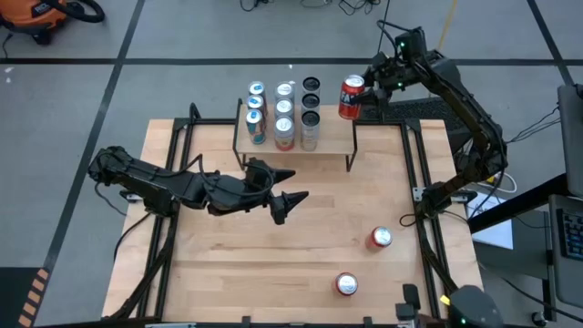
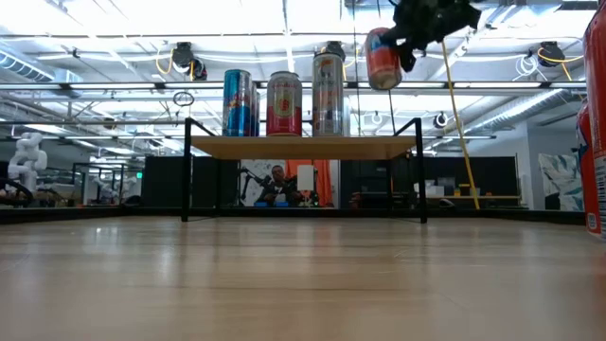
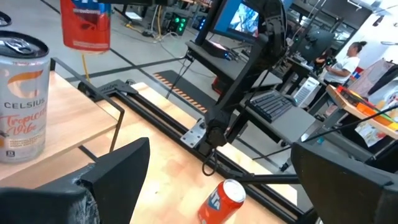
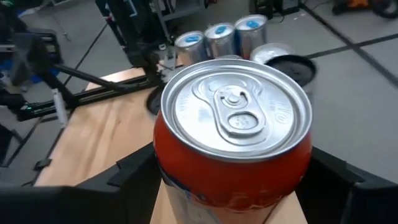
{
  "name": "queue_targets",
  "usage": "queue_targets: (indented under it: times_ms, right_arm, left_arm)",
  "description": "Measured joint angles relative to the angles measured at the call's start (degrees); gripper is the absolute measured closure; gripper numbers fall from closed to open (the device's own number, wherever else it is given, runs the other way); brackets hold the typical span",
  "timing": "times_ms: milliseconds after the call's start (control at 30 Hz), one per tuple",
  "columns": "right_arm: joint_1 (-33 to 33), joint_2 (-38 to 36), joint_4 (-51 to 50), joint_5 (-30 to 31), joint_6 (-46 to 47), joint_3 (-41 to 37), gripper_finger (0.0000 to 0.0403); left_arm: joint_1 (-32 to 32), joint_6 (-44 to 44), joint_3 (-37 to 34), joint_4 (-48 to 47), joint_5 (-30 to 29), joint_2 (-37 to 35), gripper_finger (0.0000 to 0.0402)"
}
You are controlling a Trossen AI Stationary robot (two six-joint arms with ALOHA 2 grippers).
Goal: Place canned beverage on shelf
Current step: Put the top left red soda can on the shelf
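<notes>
Right gripper clamps a red can above the shelf end. Left gripper hangs open, empty. Shelf carries nine cans; the table carries two.

In the low view a red can at the right is cut off by the picture's edge, its label unreadable. The held red can hides the right gripper's fingertips from the right wrist view. Labels on the shelf's cans are too small to read from above.

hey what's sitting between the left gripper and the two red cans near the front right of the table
Nothing: in the high view only bare tabletop lies between the left gripper and the two red cans.
</notes>
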Motion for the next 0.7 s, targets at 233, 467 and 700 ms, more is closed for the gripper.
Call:
queue_targets:
  times_ms: [233, 467, 700]
  right_arm:
    - [-1.74, -0.02, 9.08, -1.32, 1.84, -5.73, 0.0124]
    - [-1.74, 0.53, 16.50, -1.36, 1.01, -8.85, 0.0124]
    - [-1.68, 3.14, 17.08, -0.78, -6.12, -8.84, 0.0124]
  left_arm:
    - [0.00, -1.06, 0.01, -1.01, 0.11, 0.01, 0.0008]
    - [0.00, -1.08, -0.01, -0.90, -0.02, 0.01, 0.0008]
    - [0.07, -1.06, 0.00, -0.94, -1.69, 0.01, 0.0008]
